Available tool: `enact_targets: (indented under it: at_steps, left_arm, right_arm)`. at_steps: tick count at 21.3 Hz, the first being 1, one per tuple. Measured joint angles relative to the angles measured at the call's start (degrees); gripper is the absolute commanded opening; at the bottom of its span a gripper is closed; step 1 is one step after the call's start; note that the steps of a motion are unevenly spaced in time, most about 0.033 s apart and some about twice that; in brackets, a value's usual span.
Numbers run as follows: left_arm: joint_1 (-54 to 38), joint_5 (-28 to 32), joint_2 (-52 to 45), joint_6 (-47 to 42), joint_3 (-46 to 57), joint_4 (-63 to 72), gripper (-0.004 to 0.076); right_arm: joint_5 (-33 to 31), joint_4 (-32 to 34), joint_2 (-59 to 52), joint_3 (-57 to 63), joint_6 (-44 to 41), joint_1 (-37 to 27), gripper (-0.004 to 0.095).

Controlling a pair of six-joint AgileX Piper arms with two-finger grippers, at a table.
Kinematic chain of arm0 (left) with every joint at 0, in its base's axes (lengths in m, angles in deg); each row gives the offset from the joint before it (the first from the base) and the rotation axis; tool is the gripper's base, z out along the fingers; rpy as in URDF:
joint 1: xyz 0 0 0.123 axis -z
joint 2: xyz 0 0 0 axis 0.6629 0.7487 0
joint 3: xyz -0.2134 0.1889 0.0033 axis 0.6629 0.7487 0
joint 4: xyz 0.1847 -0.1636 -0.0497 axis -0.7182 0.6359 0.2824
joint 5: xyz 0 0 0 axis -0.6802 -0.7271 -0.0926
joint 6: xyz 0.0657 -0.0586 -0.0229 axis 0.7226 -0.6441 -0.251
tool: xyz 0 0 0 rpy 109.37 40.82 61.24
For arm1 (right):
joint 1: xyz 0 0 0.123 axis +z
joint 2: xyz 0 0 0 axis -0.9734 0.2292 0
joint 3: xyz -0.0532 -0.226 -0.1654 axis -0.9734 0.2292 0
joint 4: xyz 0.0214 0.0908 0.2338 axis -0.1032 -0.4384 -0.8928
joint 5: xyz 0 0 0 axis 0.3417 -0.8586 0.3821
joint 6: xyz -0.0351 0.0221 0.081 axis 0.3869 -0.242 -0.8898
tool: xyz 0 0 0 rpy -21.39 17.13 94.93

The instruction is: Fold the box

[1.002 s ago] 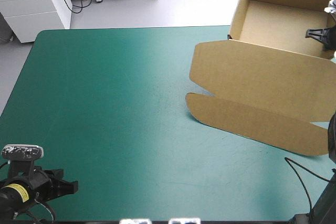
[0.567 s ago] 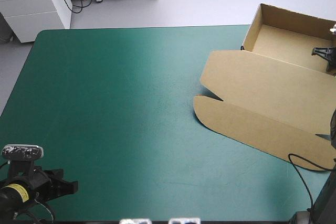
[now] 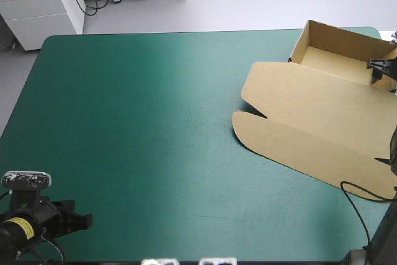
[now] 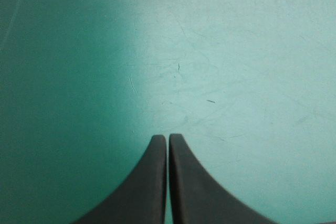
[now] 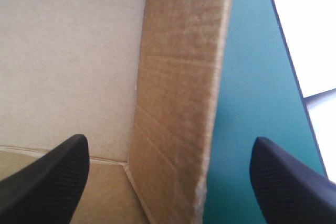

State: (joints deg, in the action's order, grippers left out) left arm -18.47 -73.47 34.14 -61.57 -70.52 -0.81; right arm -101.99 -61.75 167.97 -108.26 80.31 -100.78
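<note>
The brown box [image 3: 310,113] lies at the table's far right as an open tray [image 3: 335,54] with its lid spread flat toward the front. My right gripper [image 3: 379,69] is at the tray's right side wall. In the right wrist view my right gripper [image 5: 170,145] stands open, its fingers [image 5: 47,174] wide apart with the upright wall [image 5: 178,77] between them, untouched. The tray floor [image 5: 68,51] lies to one side of that wall. My left gripper [image 3: 87,218] rests at the near left corner; there my left gripper [image 4: 168,139] is shut on nothing over bare cover.
The tray sits close to the table's far right corner [image 3: 375,29], and the table's right edge [image 5: 286,56] runs just beyond the wall. The teal-green cover [image 3: 142,122] stretches from the box to the left edge.
The box has slid right and settled lower on the table. My right gripper, shut on the tray's wall earlier, has opened and let it go. The left arm has not moved.
</note>
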Motion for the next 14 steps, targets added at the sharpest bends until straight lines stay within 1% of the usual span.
enact_targets:
  at_steps: [2,4,5,6,8,9,14]
  left_arm:
    - [0.00,0.00,0.00,0.00,0.00,0.00,-0.0008]
    - [0.00,0.00,0.00,0.00,0.00,0.00,-0.0008]
    - [0.00,0.00,0.00,0.00,0.00,0.00,-0.0008]
    - [0.00,0.00,0.00,0.00,0.00,0.00,-0.0008]
    - [0.00,0.00,0.00,0.00,0.00,0.00,-0.0008]
    - [0.00,0.00,0.00,0.00,0.00,0.00,-0.0008]
    - [0.00,0.00,0.00,0.00,0.00,0.06,-0.0008]
  right_arm:
    - [0.00,-0.90,-2.93,0.00,-0.12,0.00,0.0736]
    - [0.00,-5.26,-8.51,-0.05,0.55,0.00,0.0646]
    - [-0.10,-7.68,-11.14,-0.18,1.46,0.00,0.0540]
    - [-0.11,-11.58,-14.14,-0.31,2.97,0.00,0.0424]
    - [-0.28,-19.26,-19.10,-0.43,5.92,0.37,0.0061]
    - [-0.26,-21.47,-21.32,-0.43,7.27,1.18,-0.0007]
    - [-0.33,-22.19,-27.86,0.07,9.56,8.58,-0.0010]
